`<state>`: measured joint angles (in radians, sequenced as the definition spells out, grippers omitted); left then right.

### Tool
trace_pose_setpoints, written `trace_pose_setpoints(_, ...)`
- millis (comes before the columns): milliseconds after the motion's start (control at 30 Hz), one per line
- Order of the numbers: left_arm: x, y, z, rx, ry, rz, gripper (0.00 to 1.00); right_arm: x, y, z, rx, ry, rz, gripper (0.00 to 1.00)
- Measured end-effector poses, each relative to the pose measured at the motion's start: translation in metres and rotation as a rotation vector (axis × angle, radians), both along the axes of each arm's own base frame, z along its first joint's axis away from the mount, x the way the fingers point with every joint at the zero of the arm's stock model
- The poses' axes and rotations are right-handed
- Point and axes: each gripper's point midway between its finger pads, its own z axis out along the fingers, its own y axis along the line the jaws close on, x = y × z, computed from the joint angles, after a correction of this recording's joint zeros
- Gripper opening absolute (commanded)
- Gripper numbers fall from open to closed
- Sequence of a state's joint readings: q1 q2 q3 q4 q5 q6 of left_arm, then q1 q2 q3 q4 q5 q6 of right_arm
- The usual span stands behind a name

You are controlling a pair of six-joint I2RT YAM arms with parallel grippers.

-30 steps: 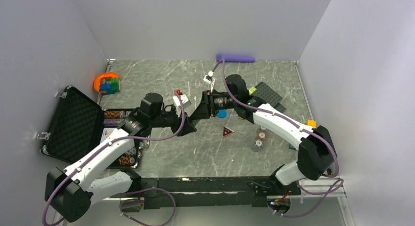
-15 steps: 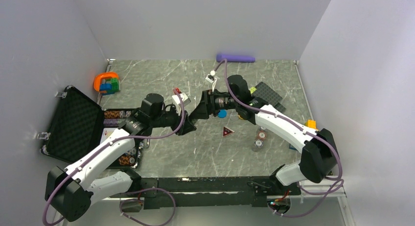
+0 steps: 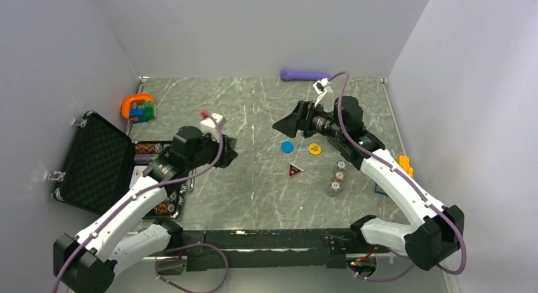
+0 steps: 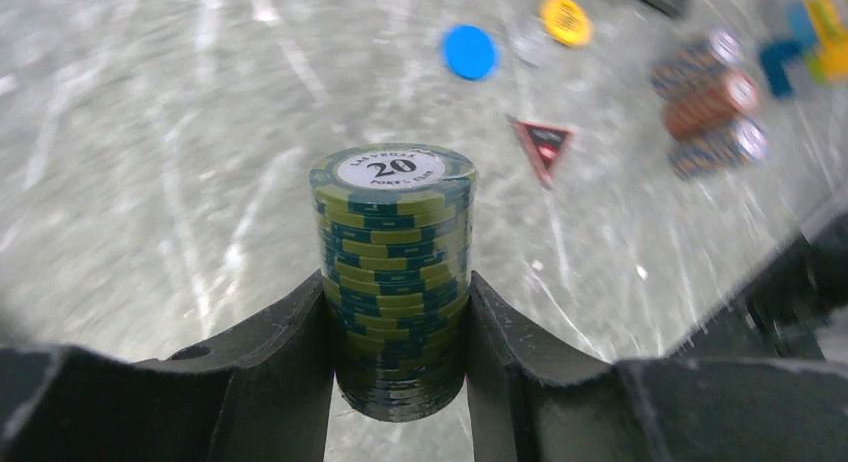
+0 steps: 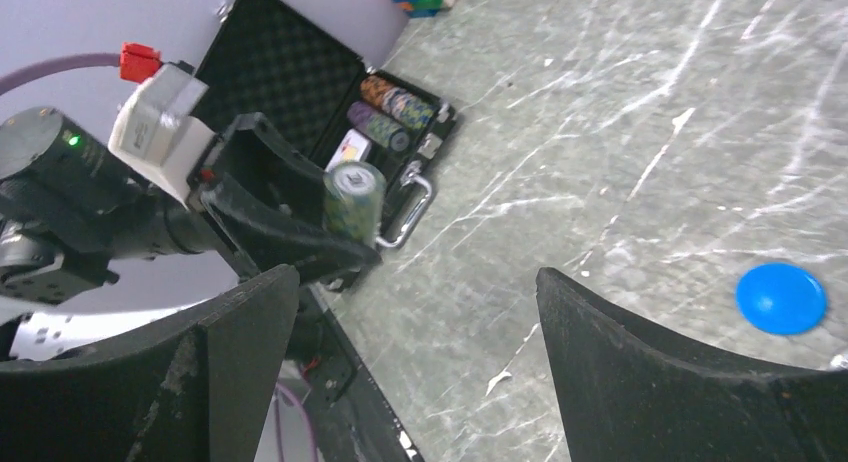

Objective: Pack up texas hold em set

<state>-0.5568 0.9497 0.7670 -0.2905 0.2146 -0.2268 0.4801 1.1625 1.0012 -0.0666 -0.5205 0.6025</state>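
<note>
1. Green-and-yellow striped chips, one tall chip stack [image 4: 393,252] marked 20, sat clamped between the jaws of my left gripper [image 4: 398,317]. The jaws met only its lower half, and the upper chips stood free above them.
2. My right gripper [image 5: 415,282] hung with its jaws wide apart and nothing between them, over the far right part of the worktop [image 3: 254,103], facing the left one.
3. The open case [image 3: 95,163] lay at the left edge, beside my left arm, with rows of chips [image 3: 149,148] in its tray.
4. Near the middle lay the blue disc [image 3: 287,147], the yellow disc [image 3: 314,148] and the red triangle [image 3: 295,170]. More small stacks [image 3: 336,179] lay toward the right edge.
5. My worry was the unclamped top of the stack: a quick swing or a tilt toward the case would likely slide those chips off and scatter them. Easing the grip before the stack rested in a slot would likely drop the whole column.
</note>
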Motion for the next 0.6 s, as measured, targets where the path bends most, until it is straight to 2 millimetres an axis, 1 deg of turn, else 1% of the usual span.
trace_pose_setpoints(33, 0.005, 0.01, -0.001, -0.002, 0.006, 0.063, 0.0, 0.002, -0.003, -0.001, -0.004, 0.0, -0.021, 0.92)
trace_pose_setpoints(67, 0.011, 0.025, -0.002, -0.015, 0.012, 0.151, 0.0, 0.004, -0.006, -0.001, -0.009, 0.001, -0.038, 0.92)
trace_pose_setpoints(100, 0.016, 0.041, -0.004, -0.033, 0.019, 0.244, 0.0, 0.006, -0.007, -0.002, -0.013, 0.002, -0.051, 0.92)
trace_pose_setpoints(167, 0.022, 0.081, -0.012, -0.079, 0.03, 0.448, 0.0, 0.008, -0.01, -0.003, -0.019, 0.005, -0.068, 0.92)
trace_pose_setpoints(233, 0.02, 0.124, -0.022, -0.13, 0.037, 0.666, 0.0, 0.009, -0.011, -0.006, -0.026, 0.012, -0.079, 0.92)
trace_pose_setpoints(267, 0.016, 0.142, -0.027, -0.149, 0.04, 0.761, 0.0, 0.009, -0.011, -0.007, -0.029, 0.018, -0.081, 0.91)
trace_pose_setpoints(367, 0.002, 0.174, -0.035, -0.194, 0.058, 0.958, 0.0, 0.008, -0.012, -0.009, -0.035, 0.029, -0.081, 0.91)
trace_pose_setpoints(467, -0.012, 0.202, -0.039, -0.236, 0.08, 1.147, 0.0, 0.007, -0.012, -0.011, -0.036, 0.036, -0.082, 0.91)
trace_pose_setpoints(533, -0.021, 0.218, -0.046, -0.261, 0.107, 1.267, 0.0, 0.007, -0.012, -0.011, -0.037, 0.039, -0.083, 0.91)
trace_pose_setpoints(600, -0.029, 0.23, -0.056, -0.283, 0.141, 1.364, 0.0, 0.007, -0.012, -0.012, -0.039, 0.043, -0.085, 0.91)
